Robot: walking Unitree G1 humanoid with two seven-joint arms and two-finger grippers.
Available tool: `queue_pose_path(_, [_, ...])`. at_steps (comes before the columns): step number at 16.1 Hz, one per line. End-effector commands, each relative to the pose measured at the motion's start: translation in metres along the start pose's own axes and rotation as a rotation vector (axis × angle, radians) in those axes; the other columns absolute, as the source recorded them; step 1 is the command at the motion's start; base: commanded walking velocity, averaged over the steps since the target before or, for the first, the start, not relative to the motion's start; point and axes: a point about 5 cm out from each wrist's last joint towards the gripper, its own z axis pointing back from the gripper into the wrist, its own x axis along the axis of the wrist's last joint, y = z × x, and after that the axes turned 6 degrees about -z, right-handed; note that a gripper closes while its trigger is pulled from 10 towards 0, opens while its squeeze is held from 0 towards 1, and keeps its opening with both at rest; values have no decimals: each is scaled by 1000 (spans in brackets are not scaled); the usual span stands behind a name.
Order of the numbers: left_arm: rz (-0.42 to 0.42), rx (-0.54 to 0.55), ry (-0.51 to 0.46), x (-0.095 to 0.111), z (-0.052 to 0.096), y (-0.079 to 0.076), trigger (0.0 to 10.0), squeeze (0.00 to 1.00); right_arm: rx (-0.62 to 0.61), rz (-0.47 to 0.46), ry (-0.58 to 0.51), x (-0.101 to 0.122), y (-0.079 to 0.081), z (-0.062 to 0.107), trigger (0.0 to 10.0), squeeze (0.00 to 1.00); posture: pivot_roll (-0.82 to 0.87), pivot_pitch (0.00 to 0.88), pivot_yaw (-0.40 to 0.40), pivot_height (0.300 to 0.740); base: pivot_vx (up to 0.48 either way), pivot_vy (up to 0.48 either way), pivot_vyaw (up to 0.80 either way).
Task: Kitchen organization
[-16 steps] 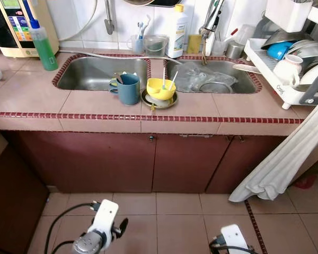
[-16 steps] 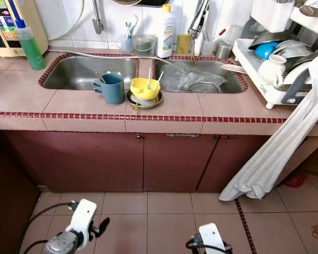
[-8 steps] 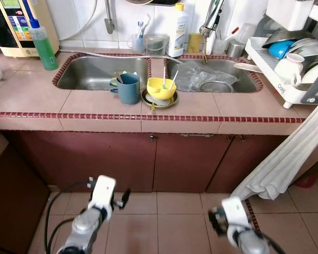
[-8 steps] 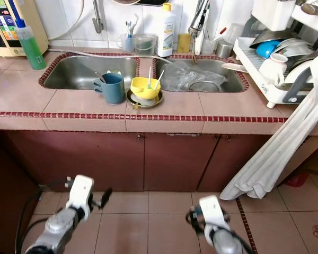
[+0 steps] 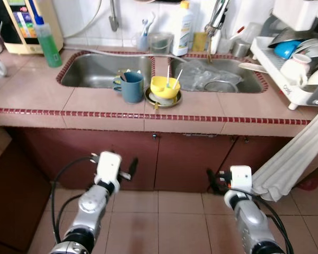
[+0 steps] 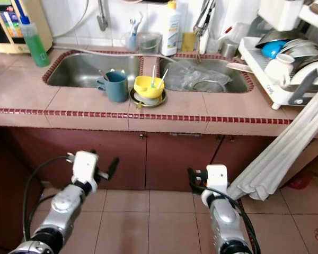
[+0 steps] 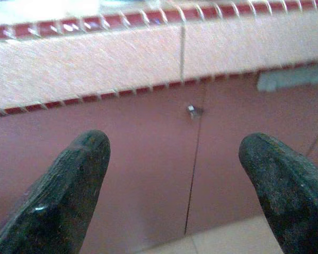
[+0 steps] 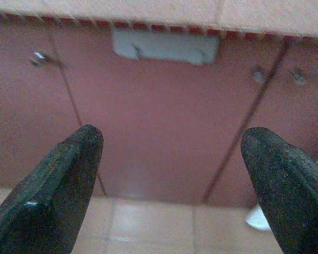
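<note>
Below the counter [image 5: 95,108], both grippers hang in front of the red cupboard doors [image 5: 191,159], holding nothing. Left gripper [image 7: 175,180] and right gripper [image 8: 169,180] each have fingers spread wide. Up in front of the two sinks stand a blue mug [image 5: 131,87] and, just beside it, a yellow bowl [image 5: 165,87].

worktop [image 5: 32,95]: matt pink tile, edged with small glossy dark-red tiles
sinks [image 5: 103,74]: brushed steel, dull sheen
cabinet doors [image 5: 196,159]: smooth maroon, faint gloss
floor [image 5: 164,227]: glossy tan tile
mug [image 5: 131,87]: matt blue
bowl [image 5: 165,87]: shiny yellow plastic
dish rack [image 5: 278,71]: white plastic
cloth [image 5: 297,153]: pale, soft folds
fingers [image 7: 53,201]: black, rough, grainy
</note>
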Motion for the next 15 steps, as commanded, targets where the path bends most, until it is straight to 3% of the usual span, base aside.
queue_pose_path(1, [-1,21,-36,5,2,6,10000,0,11,37,-71,10,0,0,10000,0,-19,0,-30,740,0,0,0])
queue_pose_path(4, [57,31,-94,17,7,7,10000,0,73,72,-159,24,8,3,10000,0,-17,0,-35,740,0,0,0])
queue_pose_path(6, [53,47,-92,26,10,5,10000,0,125,50,-228,40,20,5,10000,0,-18,0,-38,740,0,0,0])
queue_pose_path(9, [26,34,-144,44,10,1,10000,0,142,98,-309,58,28,9,10000,0,-15,0,-46,740,0,0,0])
queue_pose_path(10, [37,33,-213,63,12,-2,10000,0,185,132,-368,74,34,13,10000,0,-18,0,-47,740,0,0,0])
queue_pose_path(13, [73,44,-234,73,21,-8,10000,0,224,179,-409,91,38,22,10000,0,-22,0,-54,740,0,0,0])
queue_pose_path(15, [78,41,-232,74,23,-9,10000,0,211,160,-418,92,37,25,10000,0,-16,0,-59,740,0,0,0])
